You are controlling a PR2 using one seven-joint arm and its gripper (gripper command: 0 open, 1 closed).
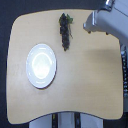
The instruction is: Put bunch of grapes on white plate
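Grapes [65,32]: far counter [90,85] edge, untouched. Plate [41,65]: near left edge. Gripper [91,22]: beside grapes, state indiscernible. Risk: loose cluster slipping from a partial grip.

No text, label, brand, number or sign can be read anywhere in the exterior view. The picture is too coarse for lettering to show on any surface.
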